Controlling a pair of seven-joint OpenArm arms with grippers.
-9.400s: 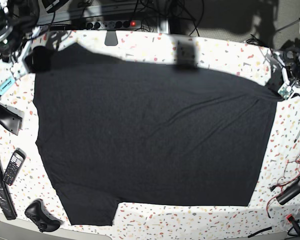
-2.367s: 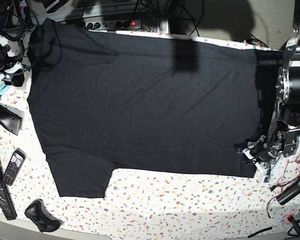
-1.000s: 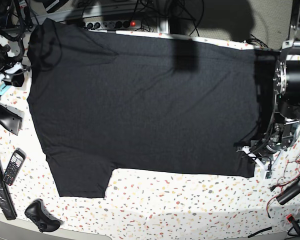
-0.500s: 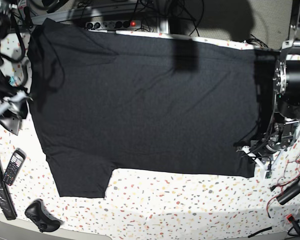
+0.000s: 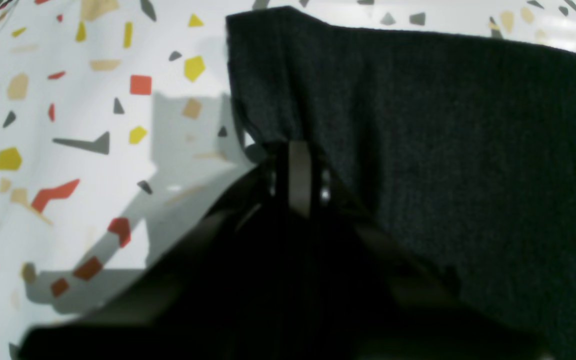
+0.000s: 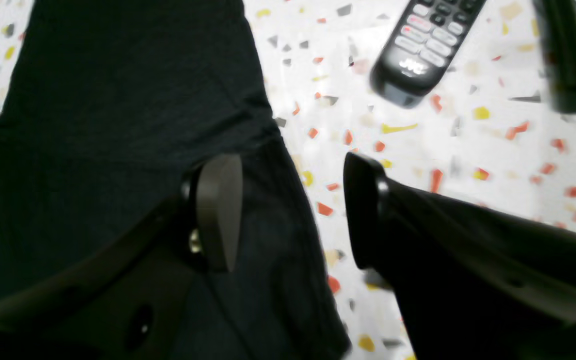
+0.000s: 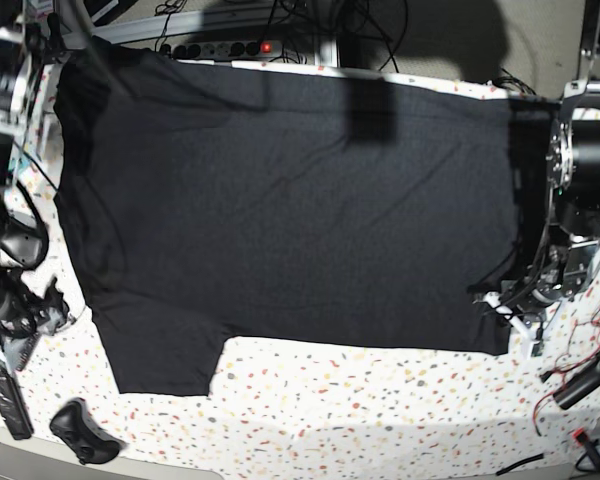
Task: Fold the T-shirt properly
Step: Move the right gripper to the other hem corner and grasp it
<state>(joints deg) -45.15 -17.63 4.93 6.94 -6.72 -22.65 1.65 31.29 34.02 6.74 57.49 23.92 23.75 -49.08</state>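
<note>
The black T-shirt (image 7: 290, 210) lies spread flat over the speckled table, plain side up, with no print showing. My left gripper (image 7: 507, 312) is at the shirt's near right corner. In the left wrist view the left gripper (image 5: 298, 167) is shut on the T-shirt's (image 5: 443, 140) edge just below that corner. My right gripper (image 7: 48, 303) is at the table's left, beside the near sleeve. In the right wrist view the right gripper (image 6: 288, 215) is open and empty, one finger (image 6: 218, 210) over the T-shirt's (image 6: 118, 125) edge and the other over bare table.
A black remote (image 6: 423, 45) lies just beyond the right gripper, with a long black bar (image 6: 568, 50) past it; the bar also shows in the base view (image 7: 5, 385). A game controller (image 7: 80, 432) sits at the near left. A power strip (image 7: 220, 47) and cables lie at the back; red wires (image 7: 592, 330) at the right.
My right arm has swung from the back left down to the near left, beside the sleeve, and now covers the remote in the base view. The left arm and the shirt have also moved.
</note>
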